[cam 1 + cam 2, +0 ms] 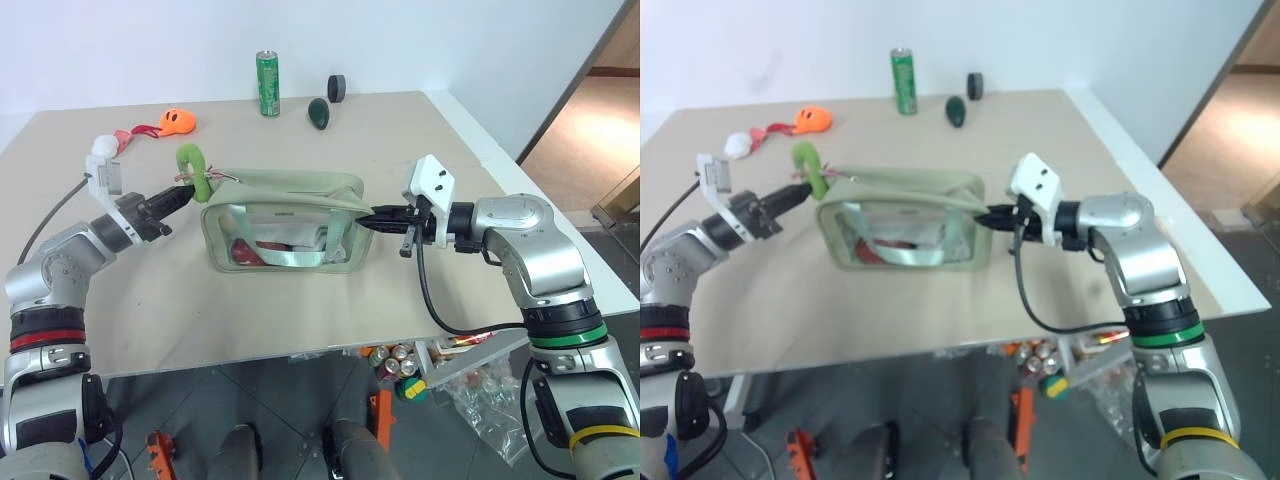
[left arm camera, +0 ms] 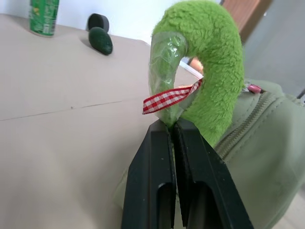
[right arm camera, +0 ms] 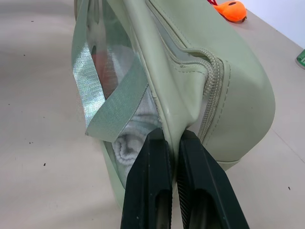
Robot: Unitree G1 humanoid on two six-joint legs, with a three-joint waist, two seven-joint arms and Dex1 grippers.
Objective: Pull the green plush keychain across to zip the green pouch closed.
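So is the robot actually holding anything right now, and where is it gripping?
Both. The left gripper pinches the green plush keychain at its lower end; the right gripper clamps the green pouch at its end seam.

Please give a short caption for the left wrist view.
Left claw shut on the green plush keychain beside the green pouch.

Green plush keychain [image 1: 193, 166]: curved lime fuzzy loop, upright, pinched by left gripper [image 1: 186, 196]. Green pouch [image 1: 285, 222]: sage, clear-windowed, upright between grippers; right gripper [image 1: 364, 220] pinches its end.
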